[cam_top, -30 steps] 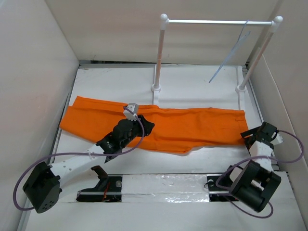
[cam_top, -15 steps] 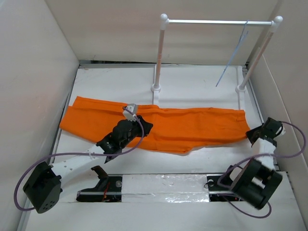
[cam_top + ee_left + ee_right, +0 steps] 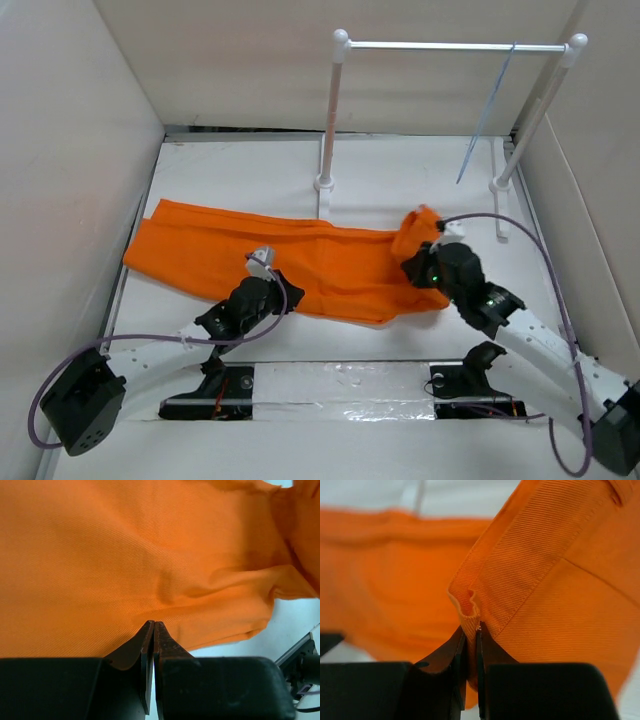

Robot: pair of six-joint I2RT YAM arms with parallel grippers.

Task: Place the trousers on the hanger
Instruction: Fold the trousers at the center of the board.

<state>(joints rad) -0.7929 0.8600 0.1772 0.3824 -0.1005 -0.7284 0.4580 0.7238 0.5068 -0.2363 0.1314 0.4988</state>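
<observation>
The trousers (image 3: 300,265) lie long-ways across the table (image 3: 400,180), w/ most of the cloth flat. The R end is up off the table & bent back over the rest, b/c the right gripper (image 3: 469,627) holds it there. In the R wrist view its two fingers are squeezed together on the thick ribbed edge of the cloth, prob. the waist part. That is a strong bit that won't slip out easy.

The left gripper (image 3: 153,626) sits on the middle of the trousers, near the front edge. Its fingers are closed tight too. A small crease runs right at the tips, but I can't tell if any cloth is nipped between them or if it's just pushing down. Either way, it looks like it's there to pin the middle so the cloth folds & doesn't slide.

The hanger (image 3: 487,110) hangs slanted on the white rack (image 3: 450,45) at the back R, well apart from the trousers. Nothing is on it yet. My guess is that this is the folding step, early on. Next the folded cloth needs to go up & through the hanger, which is thin & may swing when touched.
</observation>
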